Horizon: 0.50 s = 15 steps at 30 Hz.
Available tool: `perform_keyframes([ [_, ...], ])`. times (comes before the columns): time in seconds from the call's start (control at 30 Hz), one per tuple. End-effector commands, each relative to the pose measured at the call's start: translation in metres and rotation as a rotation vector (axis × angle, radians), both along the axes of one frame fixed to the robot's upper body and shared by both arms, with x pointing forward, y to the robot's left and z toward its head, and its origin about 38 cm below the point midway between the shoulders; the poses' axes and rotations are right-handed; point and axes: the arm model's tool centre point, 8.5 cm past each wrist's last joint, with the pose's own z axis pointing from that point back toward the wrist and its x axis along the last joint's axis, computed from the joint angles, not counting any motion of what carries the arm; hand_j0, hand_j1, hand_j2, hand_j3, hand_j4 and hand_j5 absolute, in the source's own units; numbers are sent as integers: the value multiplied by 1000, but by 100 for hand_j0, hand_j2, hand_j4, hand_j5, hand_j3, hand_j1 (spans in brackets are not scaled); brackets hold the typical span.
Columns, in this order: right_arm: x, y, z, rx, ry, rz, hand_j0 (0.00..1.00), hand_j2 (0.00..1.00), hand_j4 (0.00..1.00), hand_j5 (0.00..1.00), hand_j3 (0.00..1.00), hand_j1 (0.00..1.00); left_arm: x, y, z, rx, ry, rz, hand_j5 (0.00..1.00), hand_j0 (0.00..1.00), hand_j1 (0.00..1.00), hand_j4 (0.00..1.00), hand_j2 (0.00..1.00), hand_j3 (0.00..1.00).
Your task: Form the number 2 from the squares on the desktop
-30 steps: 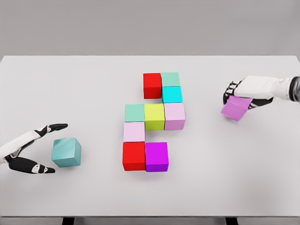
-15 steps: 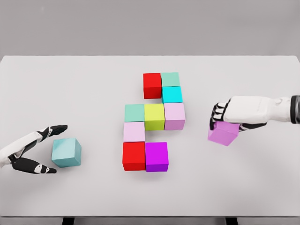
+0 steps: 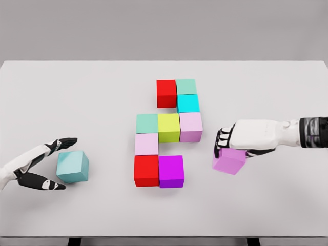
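Several coloured cubes sit joined at the table's middle: red, green and cyan on top, then teal-green, yellow-green and pale pink, a pale pink cube below, and red with magenta at the bottom. My right hand is shut on a violet cube, held to the right of the magenta one. My left hand is open around a teal cube at the left, fingers on either side of it.
The white table runs across the whole view, with its front edge near the bottom. A grey wall stands behind it.
My right hand has carried the violet cube left and toward the front, closer to the magenta cube. The left hand has shifted only slightly beside the teal cube.
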Motion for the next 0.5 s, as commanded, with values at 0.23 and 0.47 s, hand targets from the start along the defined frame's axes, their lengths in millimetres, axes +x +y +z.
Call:
perform_keyframes([
  [0.23, -3, 12, -9, 11, 24, 28, 37, 37, 37, 37, 37, 37, 0, -4, -5, -13, 13, 15, 95, 95, 95, 95, 95, 95],
  [0.47, -4, 23, -12, 23, 32, 52, 37, 37, 37, 37, 37, 37, 1, -7, -6, -25, 8, 15, 87, 87, 87, 87, 87, 87],
])
